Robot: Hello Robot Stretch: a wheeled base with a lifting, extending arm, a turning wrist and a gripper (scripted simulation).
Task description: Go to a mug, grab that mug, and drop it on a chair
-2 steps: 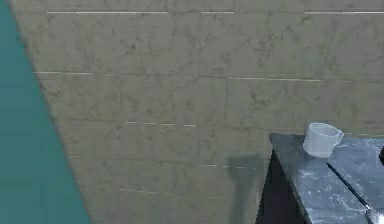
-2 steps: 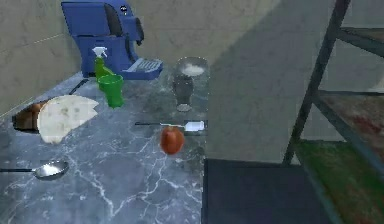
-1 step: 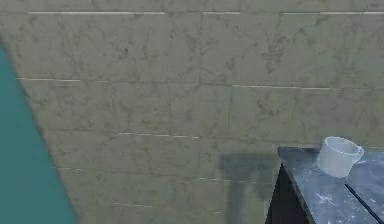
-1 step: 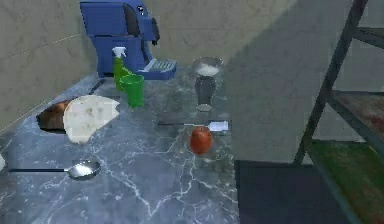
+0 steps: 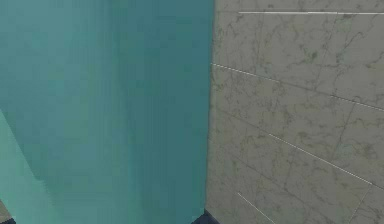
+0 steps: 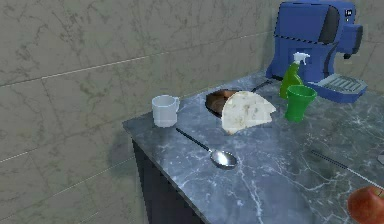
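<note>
Grey marble counter [image 6: 255, 175] by tiled wall [image 6: 70, 90]: white mug [image 6: 165, 110] upright, long axis vertical, mouth up; claw state: cannot tell.

The grey marble counter [image 6: 270, 178] carries one white ceramic mug [image 6: 165, 109], one green cup [image 6: 299, 102], one yellow-green spray bottle [image 6: 291, 80], one blue coffee machine [image 6: 308, 35], one metal spoon [image 6: 212, 149] and one pale round loaf [image 6: 245, 111].

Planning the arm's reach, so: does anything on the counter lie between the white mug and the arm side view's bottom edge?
Yes, likely: a spoon lies on the grey counter just below and right of the white mug, its handle end toward the mug. The flatbread sits farther right, apart.
</note>
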